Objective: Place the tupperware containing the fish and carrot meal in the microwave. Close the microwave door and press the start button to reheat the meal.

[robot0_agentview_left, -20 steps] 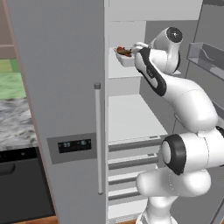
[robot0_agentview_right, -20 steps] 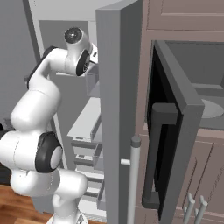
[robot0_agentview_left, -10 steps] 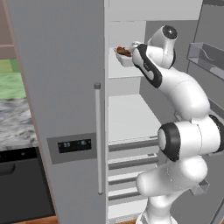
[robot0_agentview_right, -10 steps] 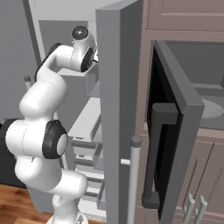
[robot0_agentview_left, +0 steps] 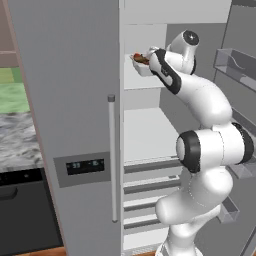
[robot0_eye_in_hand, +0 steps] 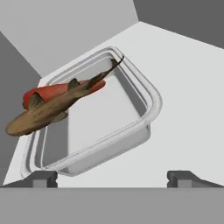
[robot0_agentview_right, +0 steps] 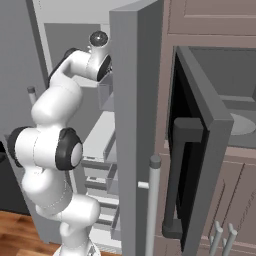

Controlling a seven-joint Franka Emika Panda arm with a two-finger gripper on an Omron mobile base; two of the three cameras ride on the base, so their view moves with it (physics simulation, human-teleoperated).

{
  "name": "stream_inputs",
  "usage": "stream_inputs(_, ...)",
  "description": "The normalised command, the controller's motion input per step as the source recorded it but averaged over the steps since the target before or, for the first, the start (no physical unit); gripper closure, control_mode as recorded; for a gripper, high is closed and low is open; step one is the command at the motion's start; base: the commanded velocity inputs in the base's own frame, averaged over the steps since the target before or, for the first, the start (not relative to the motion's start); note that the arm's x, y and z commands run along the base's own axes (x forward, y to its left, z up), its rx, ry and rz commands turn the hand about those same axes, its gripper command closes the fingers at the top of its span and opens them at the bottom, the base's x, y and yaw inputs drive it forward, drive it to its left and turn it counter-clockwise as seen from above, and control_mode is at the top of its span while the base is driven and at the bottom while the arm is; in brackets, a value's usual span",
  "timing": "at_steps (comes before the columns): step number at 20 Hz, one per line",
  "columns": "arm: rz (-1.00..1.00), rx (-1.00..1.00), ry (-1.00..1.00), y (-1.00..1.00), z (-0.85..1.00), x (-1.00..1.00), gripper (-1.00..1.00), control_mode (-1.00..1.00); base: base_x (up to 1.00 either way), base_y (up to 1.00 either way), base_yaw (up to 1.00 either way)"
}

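Note:
The tupperware [robot0_eye_in_hand: 103, 120], translucent white and shallow, rests on a white upper fridge shelf [robot0_agentview_left: 137, 80]. In it lie a brown fish [robot0_eye_in_hand: 50, 111] and a red-orange carrot piece [robot0_eye_in_hand: 46, 92], crowded to one end. My gripper [robot0_eye_in_hand: 113, 177] is open, its fingertips [robot0_eye_in_hand: 39, 178] standing wide apart just short of the container's near wall and not touching it. In the left base view the gripper [robot0_agentview_left: 149, 61] reaches the tupperware [robot0_agentview_left: 141, 65] from the right. The microwave [robot0_agentview_right: 230, 75] stands with its door [robot0_agentview_right: 200, 150] swung open, the glass plate [robot0_agentview_right: 244, 125] bare.
The tall grey fridge door [robot0_agentview_right: 135, 125] with its bar handle [robot0_agentview_right: 152, 200] stands open between the arm and the microwave. The other fridge door [robot0_agentview_left: 65, 100] is on the left, door bins [robot0_agentview_left: 235, 65] on the right, and drawers [robot0_agentview_left: 145, 185] below the shelves.
The arm's elbow has swung up and inward, and the hand has edged a little closer to the tupperware. The jaws stay open and the container has not moved.

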Motion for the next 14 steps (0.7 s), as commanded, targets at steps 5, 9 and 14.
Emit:
stream_inputs(5,0.00,0.03,0.09,-0.04,-0.04,0.40,-1.00,-1.00,0.00,0.00,0.00)
stream_inputs(9,0.00,0.03,0.06,-0.03,-0.06,0.41,-1.00,-1.00,0.00,0.00,0.00)
stream_inputs(14,0.00,0.01,0.03,0.00,-0.12,0.39,-1.00,-1.00,0.00,0.00,0.00)
